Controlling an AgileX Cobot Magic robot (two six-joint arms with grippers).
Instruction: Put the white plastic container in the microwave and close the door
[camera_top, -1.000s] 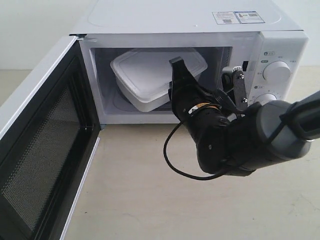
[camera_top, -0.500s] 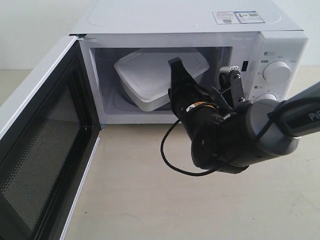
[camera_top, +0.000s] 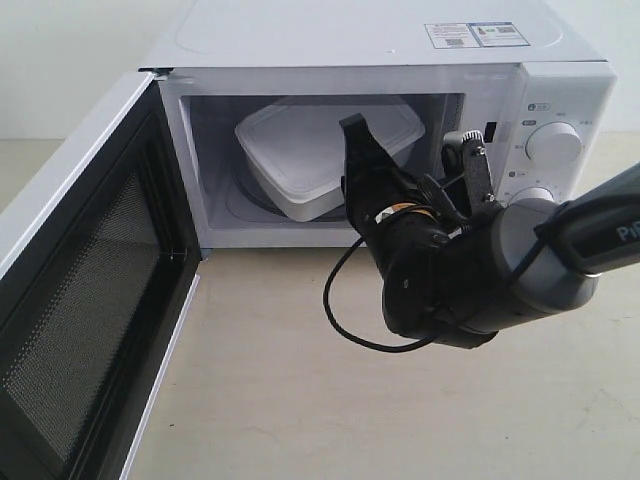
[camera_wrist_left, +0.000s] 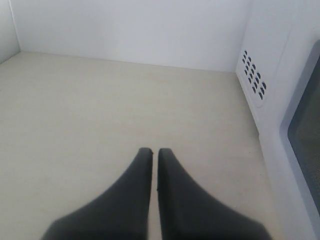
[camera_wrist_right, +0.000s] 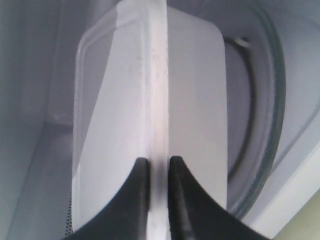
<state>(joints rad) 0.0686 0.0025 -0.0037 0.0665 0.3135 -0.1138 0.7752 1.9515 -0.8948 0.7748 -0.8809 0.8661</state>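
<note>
Setting the white plastic container (camera_top: 300, 160) down level is the step in hand. The right fingers (camera_wrist_right: 136, 182) are narrow, pinching its lid rim, and hold it inside the microwave (camera_top: 380, 40) over the glass turntable (camera_wrist_right: 272, 115). Whether it already rests on the glass cannot be told. A sound release would seat it flat and well inside the opening before the fingers part. The left fingers (camera_wrist_left: 135, 172) are pressed nearly together, empty, above the surface (camera_wrist_left: 75, 100). The door (camera_top: 70, 300) stands wide open. The container is lidded, so its contents stay hidden.
</note>
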